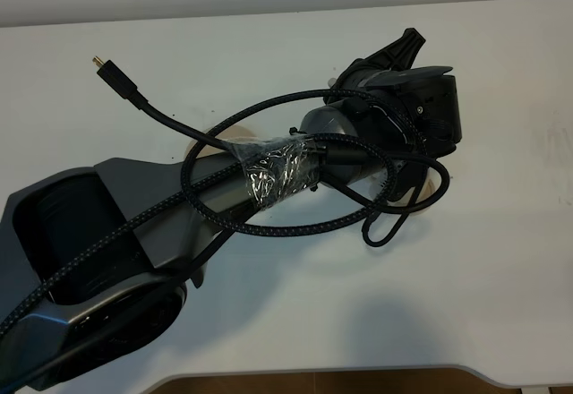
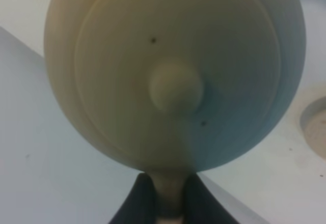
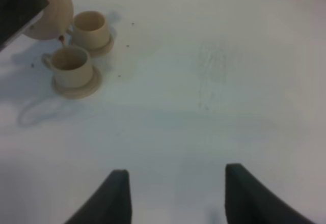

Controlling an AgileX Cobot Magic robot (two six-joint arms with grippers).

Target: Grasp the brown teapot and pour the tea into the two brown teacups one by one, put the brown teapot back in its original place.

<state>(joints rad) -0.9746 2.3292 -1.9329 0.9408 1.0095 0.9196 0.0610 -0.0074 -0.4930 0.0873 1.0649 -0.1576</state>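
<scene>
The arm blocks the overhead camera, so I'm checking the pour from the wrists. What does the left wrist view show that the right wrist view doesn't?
Only left wrist: the knobbed lid of the squat beige-tan ceramic teapot up close, with the left gripper shut on its loop handle. Only right wrist: two small beige-tan teacups on saucers, a dark drip between pot and one cup, and the open right gripper. Both: the teapot and white table.

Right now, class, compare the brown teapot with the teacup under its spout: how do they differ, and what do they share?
Size: the teapot is far bigger than the teacup.
Support: the teapot hangs in the shut left claw; the teacup stands upright on its saucer.
Top: the teapot carries a knobbed lid; the teacup is open.
Both are beige-tan ceramic.
</scene>
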